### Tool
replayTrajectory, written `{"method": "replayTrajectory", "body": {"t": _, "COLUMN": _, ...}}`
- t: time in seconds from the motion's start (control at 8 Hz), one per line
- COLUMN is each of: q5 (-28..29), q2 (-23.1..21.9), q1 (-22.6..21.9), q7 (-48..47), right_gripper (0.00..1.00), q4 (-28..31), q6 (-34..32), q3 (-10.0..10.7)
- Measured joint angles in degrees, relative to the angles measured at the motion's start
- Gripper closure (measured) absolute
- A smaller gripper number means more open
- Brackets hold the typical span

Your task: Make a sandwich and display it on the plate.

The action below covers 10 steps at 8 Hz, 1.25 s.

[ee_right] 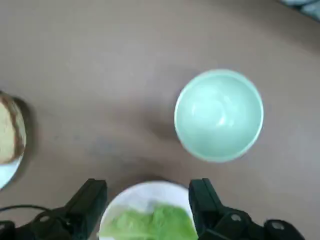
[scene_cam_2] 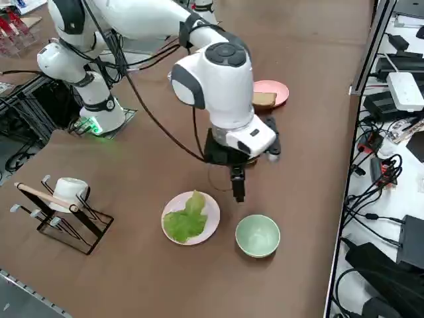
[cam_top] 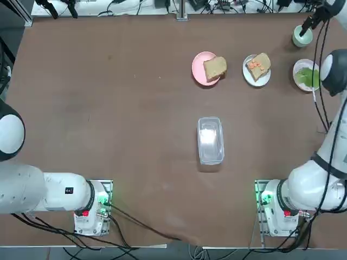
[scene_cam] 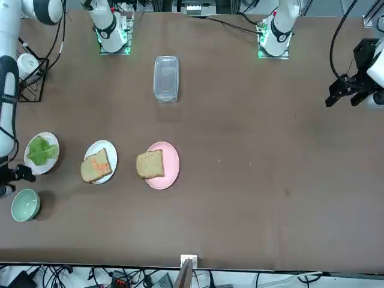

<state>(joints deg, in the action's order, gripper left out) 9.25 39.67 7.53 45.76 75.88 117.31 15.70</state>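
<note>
"Black two-finger right gripper up front, fingers spread apart, hovering near a white round plate with a green, ruffled lettuce leaf on it. Holding anything?"

"Nothing between the fingers. Wrist view cuts off part of that lettuce plate, and overhead the cables cross it. What's next to it?"

"Small round pale-green bowl, just beside the lettuce plate (its inside shows nicely from the wrist)."

"And the sandwich?"

"In separate parts. One tan-brown crusted bread slice, with orange filling on top, lies on the small plain white round plate. Wrist view catches only an edge of both, and the arm hides them from the right side."

"Second slice?"

"Another crusted bread slice, on the round pink plate beside the plain white one. From the right side, the arm covers some of that too."

"Further out?"

"Clear rectangular plastic container, well apart from the plates, towards the arm bases. There's also a black wire rack with wooden bars, holding a white rounded piece; I can't make out whether that's a cup."
</note>
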Motion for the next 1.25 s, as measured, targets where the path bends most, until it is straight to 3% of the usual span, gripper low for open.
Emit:
{"method": "replayTrajectory", "body": {"t": 0.25, "q5": -1.53, "q2": -6.65, "q1": 0.00, "q7": 0.12, "right_gripper": 0.00, "q4": 14.28, "q6": 8.69, "q3": 0.13}}
{"method": "replayTrajectory", "body": {"t": 0.5, "q5": -1.78, "q2": -10.23, "q1": 0.01, "q7": 0.13, "right_gripper": 0.00, "q4": 24.64, "q6": 14.03, "q3": 0.28}}
{"method": "replayTrajectory", "body": {"t": 1.0, "q5": -1.89, "q2": -10.94, "q1": 0.62, "q7": 0.30, "right_gripper": 0.00, "q4": 35.01, "q6": 24.99, "q3": 2.22}}
{"method": "replayTrajectory", "body": {"t": 1.25, "q5": -2.15, "q2": -10.73, "q1": 1.04, "q7": 2.78, "right_gripper": 0.01, "q4": 37.08, "q6": 27.63, "q3": 2.82}}
